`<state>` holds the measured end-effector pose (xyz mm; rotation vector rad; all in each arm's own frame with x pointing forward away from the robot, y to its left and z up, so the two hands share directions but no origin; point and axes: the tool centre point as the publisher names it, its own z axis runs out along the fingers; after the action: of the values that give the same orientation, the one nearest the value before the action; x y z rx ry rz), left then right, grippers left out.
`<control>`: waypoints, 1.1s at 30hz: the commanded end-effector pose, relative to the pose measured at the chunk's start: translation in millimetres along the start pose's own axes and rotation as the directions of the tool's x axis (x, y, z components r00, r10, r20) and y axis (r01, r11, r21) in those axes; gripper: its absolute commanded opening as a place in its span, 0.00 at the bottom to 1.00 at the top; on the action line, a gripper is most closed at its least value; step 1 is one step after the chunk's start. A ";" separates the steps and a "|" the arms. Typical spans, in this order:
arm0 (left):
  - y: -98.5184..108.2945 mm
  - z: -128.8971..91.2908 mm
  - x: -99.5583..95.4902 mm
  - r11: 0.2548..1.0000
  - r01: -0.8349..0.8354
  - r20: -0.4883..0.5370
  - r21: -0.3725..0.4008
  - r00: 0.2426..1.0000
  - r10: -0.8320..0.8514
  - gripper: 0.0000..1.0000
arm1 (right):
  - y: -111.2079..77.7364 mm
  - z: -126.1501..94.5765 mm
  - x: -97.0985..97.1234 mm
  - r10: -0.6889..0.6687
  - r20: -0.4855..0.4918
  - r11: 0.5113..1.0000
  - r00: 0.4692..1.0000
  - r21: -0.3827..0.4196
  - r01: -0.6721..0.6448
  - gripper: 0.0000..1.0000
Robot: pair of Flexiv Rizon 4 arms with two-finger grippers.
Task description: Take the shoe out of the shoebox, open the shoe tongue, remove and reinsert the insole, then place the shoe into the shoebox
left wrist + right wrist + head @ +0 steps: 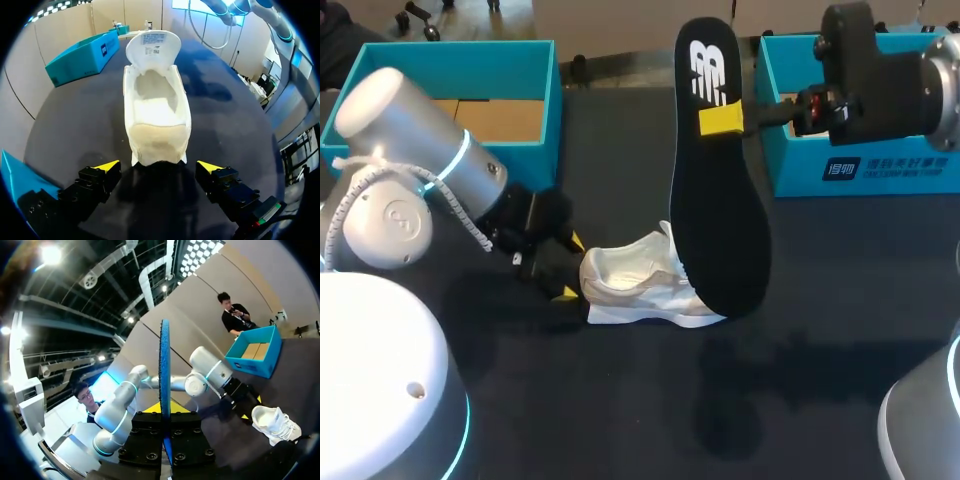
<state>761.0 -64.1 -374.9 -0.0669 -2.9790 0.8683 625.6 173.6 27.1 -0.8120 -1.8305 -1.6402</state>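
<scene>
So the shoe (640, 285) is sitting on the table (620, 400), right in front of the left hand (568, 267). Its heel is tucked just between the yellow fingers (107, 166), which are spread wide and aren't touching it on either side. The long axis runs across the table: the heel points at the left hand and the toe points away toward the right side. In the left wrist view the tongue is seen folded open at the far end, and the inside is empty.

The insole (720, 220) is held up in the air by the right hand (722, 118), clamped near its upper end. It's seen edge-on between the fingers in the right wrist view. Its long axis runs downward from the hand, with the black face toward the head camera and the lower end hiding the toe of the shoe in the head view. It isn't touching the shoe.

A left teal box (450, 70) and a right teal box (800, 170) are parked at the far corners.
</scene>
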 end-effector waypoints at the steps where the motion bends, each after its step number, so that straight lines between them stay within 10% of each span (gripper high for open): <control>1: -10.5 -10.5 4.0 0.997 -0.001 0.012 -0.081 1.000 0.002 1.00 | 0.8 2.6 -0.7 0.002 0.002 1.000 1.000 0.002 -0.002 0.00; 20: -36.9 -2.8 5.2 0.925 -0.010 0.031 -0.379 0.999 0.023 1.00 | 0.8 2.6 -0.7 0.002 0.002 1.000 1.000 0.002 -0.002 0.00; 33: -44.8 1.0 1.6 0.906 0.011 0.059 -0.423 0.998 0.016 1.00 | 0.8 2.6 -0.7 0.002 0.002 1.000 1.000 0.002 -0.002 0.00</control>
<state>757.9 -99.6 -354.1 -0.0577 -3.1596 0.2831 625.7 173.4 27.1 -0.8119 -1.8307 -1.6400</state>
